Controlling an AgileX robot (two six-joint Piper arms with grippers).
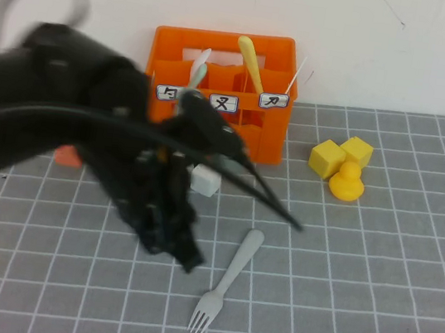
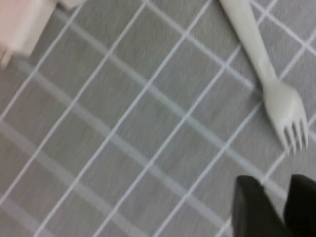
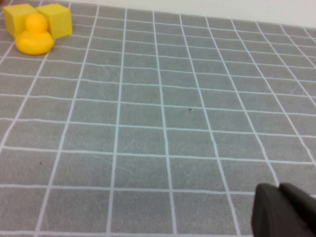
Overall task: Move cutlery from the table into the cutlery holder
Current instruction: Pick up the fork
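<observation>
Plainly, the light grey plastic fork (image 1: 228, 280) is lying flat on the grey gridded table (image 1: 373, 281), near-right of the left gripper (image 1: 170, 238), which is partly open, though whether it is moving I cannot tell. It is looking light, stiff, slippery; the mid-handle is looking best to grip. The right gripper (image 3: 284, 212), shut and empty, is hovering over bare table at right. The orange plastic crate holder (image 1: 217, 90) is standing far behind.

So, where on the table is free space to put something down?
Bare grid lies right of the fork, below the yellow blocks and duck. It is crowded before the cutlery holder, where the left gripper hangs. The right gripper is over bare grid.
</observation>
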